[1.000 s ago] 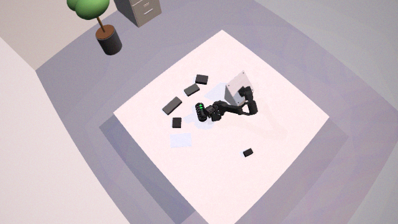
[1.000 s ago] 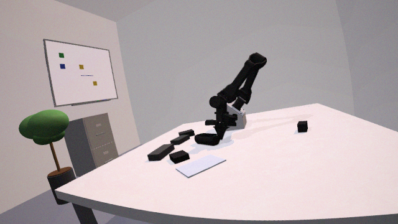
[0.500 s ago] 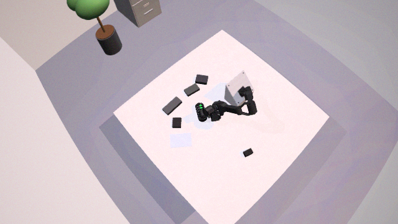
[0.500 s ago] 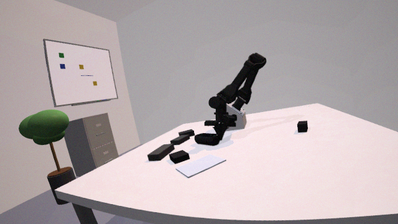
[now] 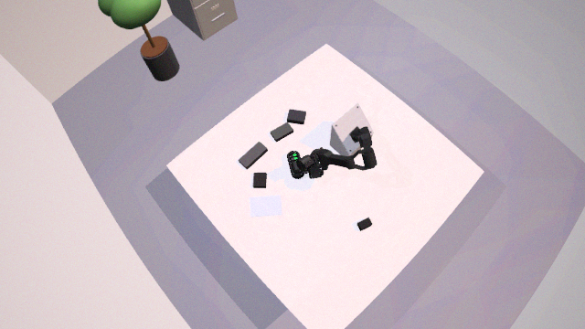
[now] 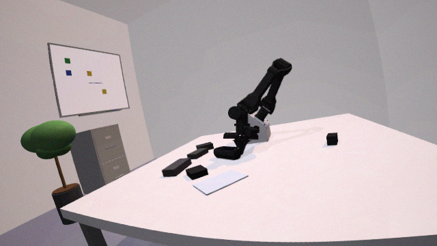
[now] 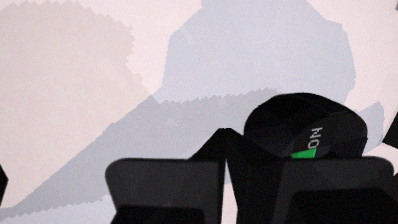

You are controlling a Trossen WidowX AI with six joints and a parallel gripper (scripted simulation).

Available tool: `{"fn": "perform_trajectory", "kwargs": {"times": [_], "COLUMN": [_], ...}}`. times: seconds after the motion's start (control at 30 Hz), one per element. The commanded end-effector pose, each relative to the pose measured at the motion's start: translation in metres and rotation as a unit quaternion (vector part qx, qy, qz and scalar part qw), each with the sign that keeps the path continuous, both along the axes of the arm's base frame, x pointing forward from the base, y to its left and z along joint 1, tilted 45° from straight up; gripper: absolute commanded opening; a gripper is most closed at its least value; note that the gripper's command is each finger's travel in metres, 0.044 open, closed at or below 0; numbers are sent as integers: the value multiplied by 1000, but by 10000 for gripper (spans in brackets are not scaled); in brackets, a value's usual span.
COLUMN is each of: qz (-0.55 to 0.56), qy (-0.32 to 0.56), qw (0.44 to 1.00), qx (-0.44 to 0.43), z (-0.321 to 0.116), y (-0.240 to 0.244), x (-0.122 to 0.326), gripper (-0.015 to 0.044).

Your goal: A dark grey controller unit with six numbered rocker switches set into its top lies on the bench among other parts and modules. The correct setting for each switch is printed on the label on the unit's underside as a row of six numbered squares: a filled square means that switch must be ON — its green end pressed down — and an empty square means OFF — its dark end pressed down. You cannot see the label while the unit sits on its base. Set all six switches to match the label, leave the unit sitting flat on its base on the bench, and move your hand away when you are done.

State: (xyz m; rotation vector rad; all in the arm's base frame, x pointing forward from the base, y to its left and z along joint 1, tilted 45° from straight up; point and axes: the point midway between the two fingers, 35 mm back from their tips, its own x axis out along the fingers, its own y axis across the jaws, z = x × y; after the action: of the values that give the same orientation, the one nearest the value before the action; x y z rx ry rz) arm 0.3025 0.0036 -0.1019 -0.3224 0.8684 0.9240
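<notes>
The dark controller unit point(image 5: 292, 172) point(image 6: 225, 152) point(image 7: 305, 112) sits on the bench, with green switch ends showing at one end in the top view. In the wrist view its rounded end shows an ON mark and one green patch. The rest is behind the right finger. My gripper point(image 6: 241, 153) point(image 7: 224, 134) is shut and empty, with its fingertips low at the unit's side facing the arm base. Whether they touch the unit cannot be told. Most switch positions are too small or hidden to read. The underside label is out of sight.
Several dark blocks lie beyond the unit, including a long one point(image 5: 252, 155) point(image 6: 177, 167) and a small one point(image 5: 260, 180) point(image 6: 196, 171). A pale flat plate point(image 5: 266, 206) point(image 6: 220, 182) lies near them. Another small block point(image 5: 364, 224) point(image 6: 332, 139) lies apart. The grey arm mount point(image 5: 352, 123) stands behind.
</notes>
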Motion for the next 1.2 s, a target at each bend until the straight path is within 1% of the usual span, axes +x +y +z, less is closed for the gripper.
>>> {"fn": "perform_trajectory", "kwargs": {"times": [0.0, 0.43, 0.47, 0.6, 0.67, 0.83, 1.17], "qz": [0, 0, -2, 0, 0, 2, 37], "qy": [1, 1, 7, 3, 2, 5, 56], "qw": [1000, 1000, 1000, 1000, 1000, 1000, 998], "qx": [-1, -1, 5, -1, -2, -2, 16], "z": [-2, -5, 0, 33, 40, 38, 10], "y": [-1, -5, -3, -29, -34, -38, -85], "x": [2, 12, 3, -8, -11, -11, -6], "gripper": [0, 0, 0, 0, 0, 0, 0]}}
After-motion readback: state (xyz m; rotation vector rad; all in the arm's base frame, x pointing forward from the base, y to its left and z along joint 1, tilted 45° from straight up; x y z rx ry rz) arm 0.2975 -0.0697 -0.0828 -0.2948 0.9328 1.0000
